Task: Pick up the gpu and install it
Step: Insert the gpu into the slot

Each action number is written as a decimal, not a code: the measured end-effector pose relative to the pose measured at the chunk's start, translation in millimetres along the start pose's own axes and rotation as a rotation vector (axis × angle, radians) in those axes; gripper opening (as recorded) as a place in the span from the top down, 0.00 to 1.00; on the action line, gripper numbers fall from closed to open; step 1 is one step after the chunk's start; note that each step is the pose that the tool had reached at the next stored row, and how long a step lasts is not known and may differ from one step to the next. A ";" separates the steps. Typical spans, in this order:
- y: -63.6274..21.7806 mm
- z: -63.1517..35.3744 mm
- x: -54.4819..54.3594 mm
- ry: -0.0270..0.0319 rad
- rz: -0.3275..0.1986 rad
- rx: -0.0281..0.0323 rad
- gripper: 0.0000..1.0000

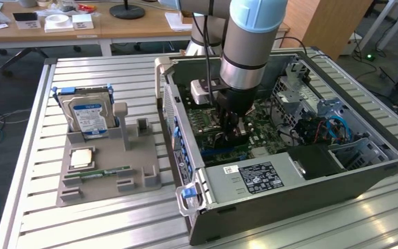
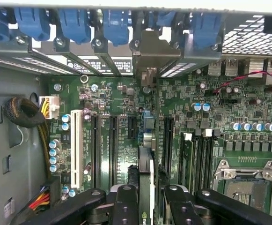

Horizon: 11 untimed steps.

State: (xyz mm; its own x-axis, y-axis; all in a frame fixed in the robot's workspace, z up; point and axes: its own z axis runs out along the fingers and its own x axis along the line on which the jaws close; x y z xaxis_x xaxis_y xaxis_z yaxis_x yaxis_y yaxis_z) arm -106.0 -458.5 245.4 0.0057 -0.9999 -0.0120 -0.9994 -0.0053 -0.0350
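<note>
Reading the exterior view from its left: the grey holder tray (image 1: 138, 155) sits near that edge of the slatted counter (image 1: 116, 218). On it, the hard drive (image 1: 88, 118) stands upright in the rear cradle. The CPU chip (image 1: 81, 157) lies flat in front of it, and the RAM stick (image 1: 107, 171) lies flat nearer the counter's front edge.

Just beside the tray, toward the view's right, the open PC case (image 1: 289, 194) takes up the rest of the counter. The arm comes down from above into the case, and the pincer (image 1: 230, 136) is low over the motherboard (image 2: 107, 93), near the case middle.

On the wrist view I see the pincer clamped on the gpu (image 2: 145, 164). The card is edge-on and upright, with a finger (image 2: 126, 201) on each flat face. It lines up among the black expansion slots, between the white slot (image 2: 76, 145) and the CPU socket (image 2: 243, 176). I can't tell if its edge touches a slot. Blue retention latches (image 2: 75, 23) line the case wall beyond the card.
</note>
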 end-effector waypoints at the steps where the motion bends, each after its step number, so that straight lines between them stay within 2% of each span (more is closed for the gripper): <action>1: 0.0 0.7 0.0 -0.0003 0.000 0.0009 0.74; 11: 0.1 1.9 0.0 -0.0055 0.000 0.0030 0.74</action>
State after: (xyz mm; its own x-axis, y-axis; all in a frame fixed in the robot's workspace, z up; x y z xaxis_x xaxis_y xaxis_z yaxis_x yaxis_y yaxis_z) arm -106.1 -458.5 243.5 0.0057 -0.9998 -0.0174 -0.9993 -0.0050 -0.0380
